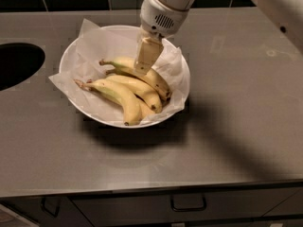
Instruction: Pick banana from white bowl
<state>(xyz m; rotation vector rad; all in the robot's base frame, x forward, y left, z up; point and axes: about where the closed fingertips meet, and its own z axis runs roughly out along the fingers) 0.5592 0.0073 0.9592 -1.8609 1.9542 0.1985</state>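
At the far left, a dark oval sink opening [16, 65] was cut into the grey counter [236, 126]. Just right of it sat the white bowl [68, 60], lined with crinkled white paper [104, 44] whose corners stuck out past the rim at the back and on the left.

Four bananas lay in the bowl side by side, stems pointing left. The greenish banana [118, 96] was nearest the front edge. A plain yellow banana [139, 91] lay in the middle. The banana [156, 82] with brown streaks near its dark end lay furthest back, still resting in the bowl, its blunt end near the right wall.

The gripper [140, 69] pointed down from above and reached into the bowl, its cream tip on or just over the back banana, about halfway along from the stem. Whether it was open or closed could not be told, but it did not have hold of that banana. The white arm [163, 8] rose from it towards the upper right, and its shadow fell across the counter on the right. A drawer handle [188, 206] showed below the counter edge.
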